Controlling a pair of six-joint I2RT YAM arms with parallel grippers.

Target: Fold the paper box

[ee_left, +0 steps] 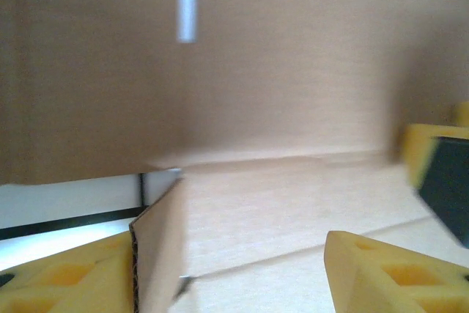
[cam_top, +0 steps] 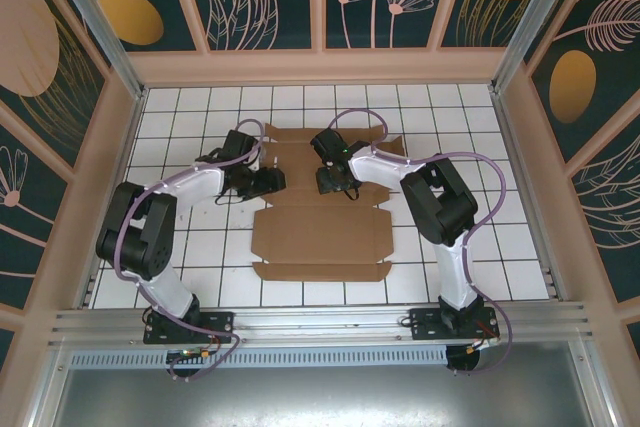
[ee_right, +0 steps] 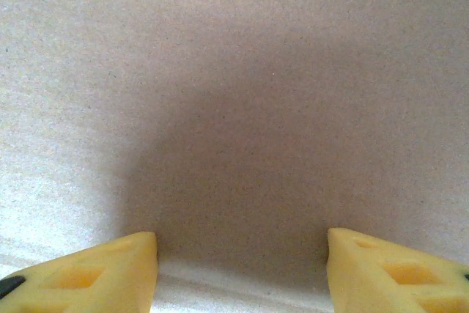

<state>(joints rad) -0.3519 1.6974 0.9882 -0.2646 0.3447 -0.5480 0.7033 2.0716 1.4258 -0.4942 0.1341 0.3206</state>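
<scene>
The paper box lies as a flat brown die-cut sheet in the middle of the white tiled table, flaps spread out. My left gripper is low at the sheet's left edge, halfway up; in its wrist view the yellow fingers stand wide apart, open, with a raised cardboard flap against the left finger and a panel flat behind. My right gripper is over the sheet's middle; its yellow fingertips are apart, open, facing bare cardboard close up.
Wooden walls with patterned panels enclose the tiled table on three sides. A metal rail runs along the near edge by the arm bases. Bare tiles lie left and right of the sheet.
</scene>
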